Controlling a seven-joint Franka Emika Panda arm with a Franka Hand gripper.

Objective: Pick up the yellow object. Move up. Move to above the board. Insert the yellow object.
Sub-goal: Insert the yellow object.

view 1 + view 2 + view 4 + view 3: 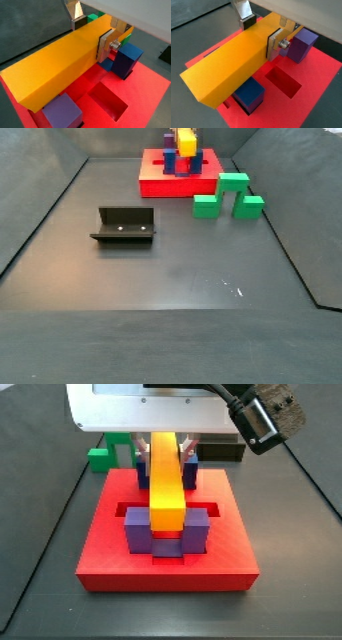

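Bar is what I am carrying, and it now lies over the board; going left to right in a side view, I see the fixture alone on the dark floor, then the board at the far end with the bar on top of it, then green blocks just beside the board's right edge. From the closer side view the bar runs lengthwise down the board's middle, between upright blue and purple blocks that flank it on both sides; I judge they act as guides for the channel it must seat in. My pincer is closed on the bar near its middle, silver fingers flat against its long faces in both wrist views, so the free ends hang out over the open slots. Whether the bar is seated or just above I cannot tell; I judge insertion is under way, not finished.
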